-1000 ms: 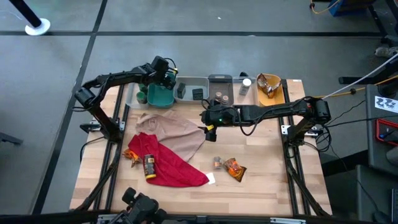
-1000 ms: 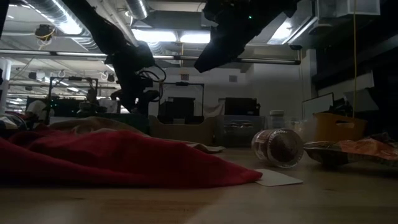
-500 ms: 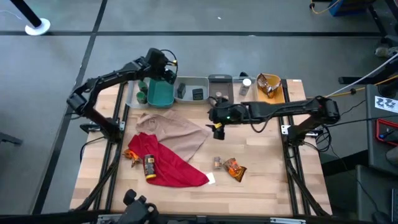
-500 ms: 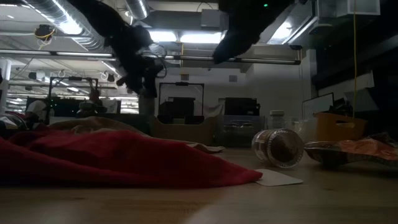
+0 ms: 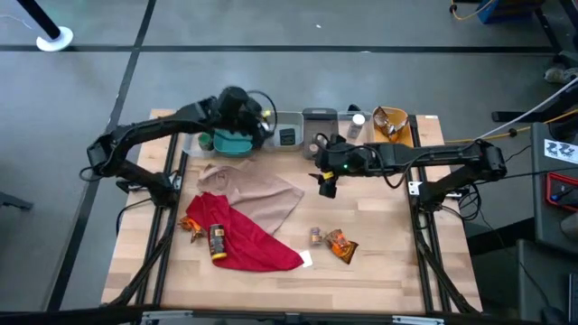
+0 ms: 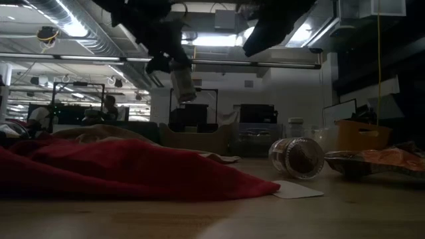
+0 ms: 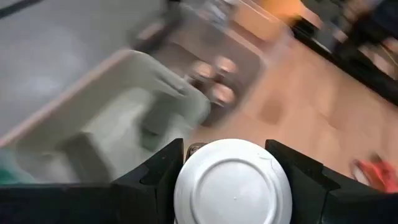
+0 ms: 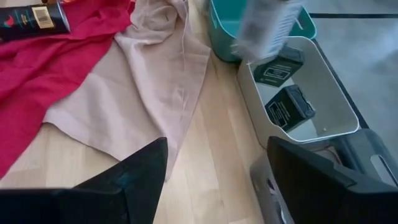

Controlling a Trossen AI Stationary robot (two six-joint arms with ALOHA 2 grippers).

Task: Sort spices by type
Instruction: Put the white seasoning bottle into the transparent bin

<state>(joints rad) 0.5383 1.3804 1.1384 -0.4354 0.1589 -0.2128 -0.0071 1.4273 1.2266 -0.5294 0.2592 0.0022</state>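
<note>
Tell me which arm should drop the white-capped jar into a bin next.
Left. Its end effector already holds the white-capped jar above the bins. The right end effector is open, empty, over bare table.

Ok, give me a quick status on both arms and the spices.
Left gripper shut on white-capped jar, above the bins. Right gripper open, empty, over bare table. Jar and packet lie loose on table. Nothing blocking.

bins (image 5: 318, 118) line the table's (image 5: 388, 244) far edge. two cloths (image 5: 253, 217) lie overlapping at the left, a jar (image 5: 315, 236) and a packet (image 5: 341, 245) side by side right of them.
</note>
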